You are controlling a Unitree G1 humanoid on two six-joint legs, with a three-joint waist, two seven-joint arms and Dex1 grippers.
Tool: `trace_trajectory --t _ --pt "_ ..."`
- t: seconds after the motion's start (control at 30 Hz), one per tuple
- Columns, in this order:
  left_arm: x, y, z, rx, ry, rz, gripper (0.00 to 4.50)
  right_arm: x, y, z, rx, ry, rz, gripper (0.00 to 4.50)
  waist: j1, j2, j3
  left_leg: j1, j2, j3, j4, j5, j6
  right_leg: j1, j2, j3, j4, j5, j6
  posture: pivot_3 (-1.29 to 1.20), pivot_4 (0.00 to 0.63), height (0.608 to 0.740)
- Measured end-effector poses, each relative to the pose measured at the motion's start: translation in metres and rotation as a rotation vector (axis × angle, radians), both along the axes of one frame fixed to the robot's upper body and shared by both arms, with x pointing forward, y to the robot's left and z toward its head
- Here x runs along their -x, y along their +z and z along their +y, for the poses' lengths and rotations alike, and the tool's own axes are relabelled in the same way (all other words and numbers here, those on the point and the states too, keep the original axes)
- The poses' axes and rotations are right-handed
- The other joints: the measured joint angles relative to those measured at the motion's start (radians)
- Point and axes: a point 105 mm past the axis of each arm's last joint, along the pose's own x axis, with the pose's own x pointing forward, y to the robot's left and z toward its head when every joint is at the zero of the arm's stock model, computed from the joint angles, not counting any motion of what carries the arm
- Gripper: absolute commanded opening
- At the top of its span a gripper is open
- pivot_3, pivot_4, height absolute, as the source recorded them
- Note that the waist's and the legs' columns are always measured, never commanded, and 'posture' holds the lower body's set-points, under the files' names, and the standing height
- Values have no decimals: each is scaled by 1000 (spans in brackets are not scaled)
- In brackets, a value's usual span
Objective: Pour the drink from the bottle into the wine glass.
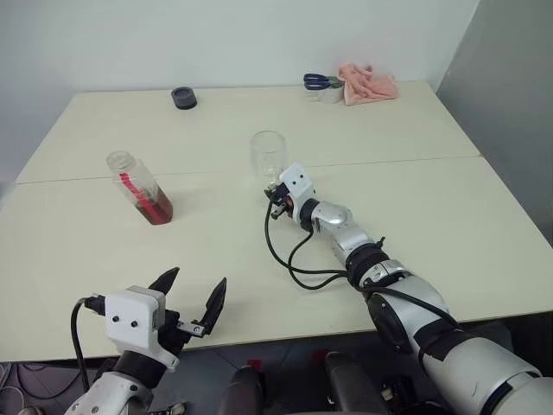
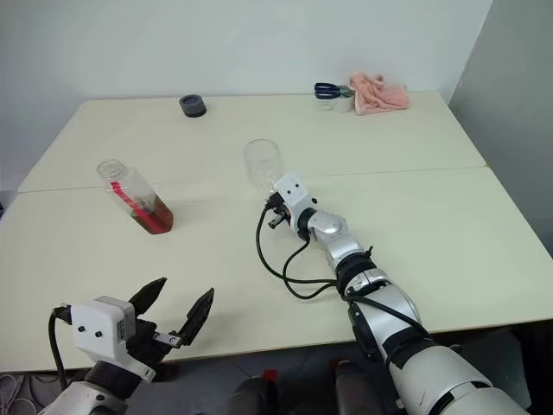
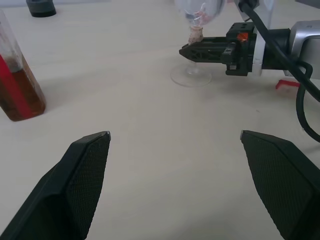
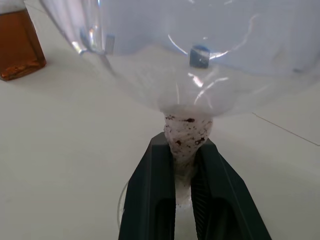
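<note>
The bottle [image 1: 138, 185] stands uncapped on the left of the table, a red-and-white label strip down its side. The amber-brown drink [image 1: 158, 208] fills only its lowest part. The clear wine glass [image 1: 269, 154] stands upright near the table's middle. My right gripper [image 4: 185, 150] is shut on its speckled stem [image 4: 187, 131] just under the bowl, reaching in level from the right [image 1: 276, 206]. My left gripper [image 1: 197, 278] hangs open and empty at the table's front edge, well short of the bottle [image 3: 17, 85].
A small dark round puck [image 1: 184, 97] sits at the back of the table. Blue-handled scissors [image 1: 320, 81] and a pink cloth [image 1: 369, 84] lie at the back right. A black cable [image 1: 289, 259] loops on the table beside my right forearm.
</note>
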Motion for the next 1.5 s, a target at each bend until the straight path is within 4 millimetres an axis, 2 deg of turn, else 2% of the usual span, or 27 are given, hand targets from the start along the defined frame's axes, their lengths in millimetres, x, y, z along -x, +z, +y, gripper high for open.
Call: trace_trajectory --t 0.1,0.33,0.47,0.53,0.73,0.8,0.9,0.97,1.03,1.13,1.33,1.4,1.5 --pt "-2 2 -1 3 -8 -12 4500 0 0 0 8 2 -13 136 0 0 0 1 0 1 0 0 0 0 0 1 0 0 0 0 150 740" --pt "-12 9 -5 8 -40 -49 4500 3 -8 -1 20 11 5 2475 1 0 0 1 0 0 0 0 0 1 0 0 0 0 0 0 150 740" --pt "-19 6 -4 25 -48 -47 4500 4 -11 -1 21 19 14 3970 2 0 0 2 0 0 0 0 0 1 0 0 1 0 0 0 150 740" --pt "-25 1 -6 41 -56 -39 4500 5 -14 -2 19 17 19 4478 3 0 0 2 0 -1 0 0 0 2 0 0 1 0 0 0 150 740" --pt "-41 -3 -8 67 -64 -51 4500 7 -13 -17 15 15 -16 4478 5 0 0 2 0 -1 0 0 0 3 0 -1 1 0 0 0 150 740" --pt "-47 -6 -4 68 -41 -58 4500 8 -10 -31 20 15 -40 4478 6 0 0 2 0 -2 0 0 0 3 0 -1 1 0 0 0 150 740" --pt "-63 -10 6 82 34 -75 4500 16 -5 -69 41 1 -66 4478 28 0 0 2 -1 -3 2 0 0 4 -1 -3 0 0 0 0 150 740" --pt "-71 -13 12 78 82 -89 4500 24 4 -91 67 -5 -82 4478 33 0 0 2 -1 -3 1 0 0 4 -1 -2 0 0 0 0 150 740" --pt "-77 -14 19 78 138 -105 4500 37 20 -103 78 14 -100 4478 33 0 0 2 0 -3 1 0 0 4 -1 -2 0 0 1 0 150 740" --pt "-83 -14 25 72 193 -125 4500 56 43 -107 65 64 -101 4478 28 0 0 3 1 -3 0 0 0 4 1 -2 1 0 0 0 150 740" --pt "-91 -10 53 31 321 -147 4500 116 79 -106 -35 329 9 4478 37 -1 -1 2 0 -4 1 0 0 5 0 -4 -1 0 1 0 150 740" --pt "-93 -9 61 16 349 -152 4500 130 79 -105 -59 398 44 4478 39 -2 -1 2 0 -4 1 0 0 5 0 -4 -1 0 1 0 150 740" --pt "-98 -6 71 -2 372 -162 4500 137 77 -101 -109 437 89 4478 39 -2 -1 2 0 -4 1 0 0 5 1 -4 0 0 1 0 150 740"
